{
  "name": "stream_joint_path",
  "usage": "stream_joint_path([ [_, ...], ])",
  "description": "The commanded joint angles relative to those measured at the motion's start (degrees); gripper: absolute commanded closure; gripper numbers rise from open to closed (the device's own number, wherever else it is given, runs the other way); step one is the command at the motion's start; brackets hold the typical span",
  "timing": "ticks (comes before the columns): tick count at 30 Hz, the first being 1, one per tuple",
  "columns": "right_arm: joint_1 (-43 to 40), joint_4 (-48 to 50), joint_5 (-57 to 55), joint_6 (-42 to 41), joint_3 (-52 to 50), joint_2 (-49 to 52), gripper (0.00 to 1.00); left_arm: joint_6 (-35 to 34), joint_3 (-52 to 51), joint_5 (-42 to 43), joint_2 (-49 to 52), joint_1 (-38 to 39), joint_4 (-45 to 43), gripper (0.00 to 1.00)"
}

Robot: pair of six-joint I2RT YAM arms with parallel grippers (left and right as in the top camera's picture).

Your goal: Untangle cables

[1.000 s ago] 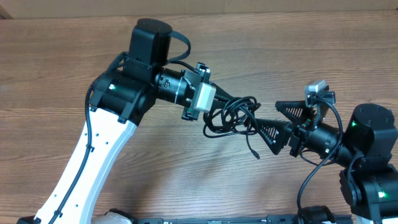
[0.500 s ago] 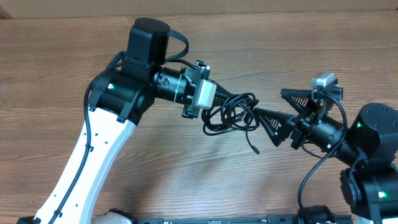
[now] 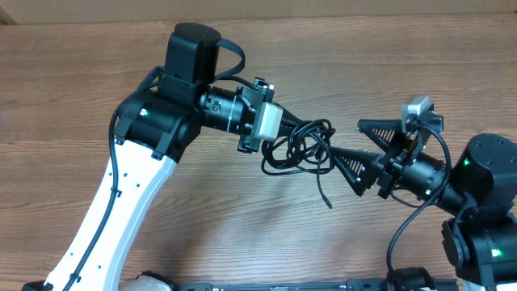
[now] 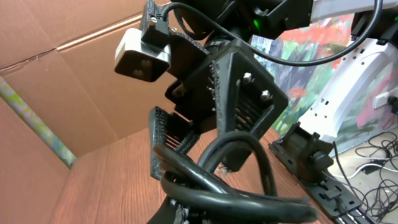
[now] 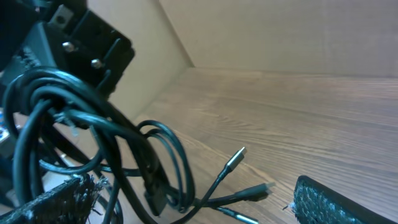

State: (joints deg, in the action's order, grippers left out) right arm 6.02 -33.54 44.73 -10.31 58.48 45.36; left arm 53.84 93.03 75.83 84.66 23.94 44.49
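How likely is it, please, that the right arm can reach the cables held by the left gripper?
Probably yes: the right gripper faces the cables, jaws wide open, one finger close beside the loops, and nothing stands between them.

You can't count the cables (image 3: 307, 147) in that knot overhead, the strands hide each other, and your left wrist view crops them at the bottom.
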Motion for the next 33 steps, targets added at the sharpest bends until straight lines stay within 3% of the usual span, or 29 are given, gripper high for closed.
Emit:
stream_joint_path([
  [1, -0.2, 0.3, 4.7, 0.4, -0.3, -0.3, 0.0, -1.4, 1.1, 0.5, -1.5, -0.3, -1.2, 0.96],
  [11, -0.2, -1.9, 6.6, 1.9, -0.3, -0.2, 0.0, -6.0, 1.1, 4.7, -1.5, -0.1, -8.7, 0.96],
  [19, -0.2, -1.2, 8.8, 1.9, -0.3, -0.2, 0.0, -6.3, 1.1, 1.3, -1.5, 2.6, -8.8, 0.96],
  [33, -0.2, -2.2, 8.9, 3.0, -0.3, 1.5, 0.0, -6.3, 1.1, 3.5, -1.5, 5.0, -12.0, 0.96],
])
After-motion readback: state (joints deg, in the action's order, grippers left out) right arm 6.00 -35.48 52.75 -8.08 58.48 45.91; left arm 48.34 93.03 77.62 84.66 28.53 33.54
